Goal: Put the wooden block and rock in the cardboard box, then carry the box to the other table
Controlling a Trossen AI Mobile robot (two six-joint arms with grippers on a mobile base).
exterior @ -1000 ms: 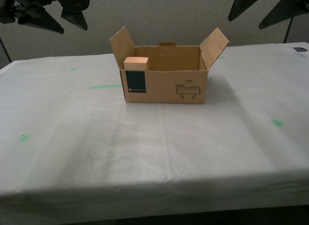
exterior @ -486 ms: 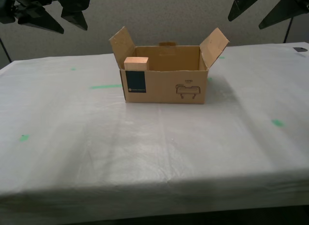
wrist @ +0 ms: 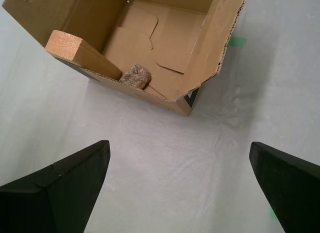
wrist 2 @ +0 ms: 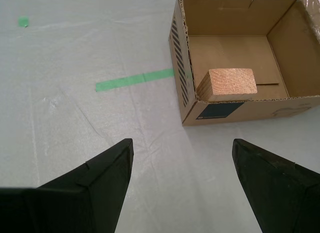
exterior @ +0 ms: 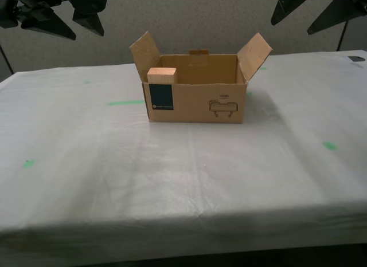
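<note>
Exterior view first: our cardboard box (exterior: 195,101) sits on the other table (exterior: 172,181), the wrinkled pale cover with green tape marks (exterior: 125,102), flaps open. The wooden block (exterior: 161,75) stands upright in the box corner nearest the navy label (exterior: 161,97), its top poking above the rim. The rock (wrist: 135,76) lies on the box floor just beside the block's foot, seen only from the first wrist view.

We judge the task all but finished: both things are in the box and the box rests on the taped table.

What could go wrong from here is little, yet worth naming. The block stands tall on a narrow end against the front wall; a knock to the box from either arm as it moves off could tip it over the rim. The flaps stick out sideways and could catch a passing finger.

Our first gripper (wrist: 180,188) hangs above and well clear of the box, jaws spread wide with nothing between them, looking down into the box from the side with the label. Our second gripper (wrist 2: 182,180) is likewise raised, wide and empty, with the box ahead of it and off to one side, the label corner nearest. Neither touches the box
</note>
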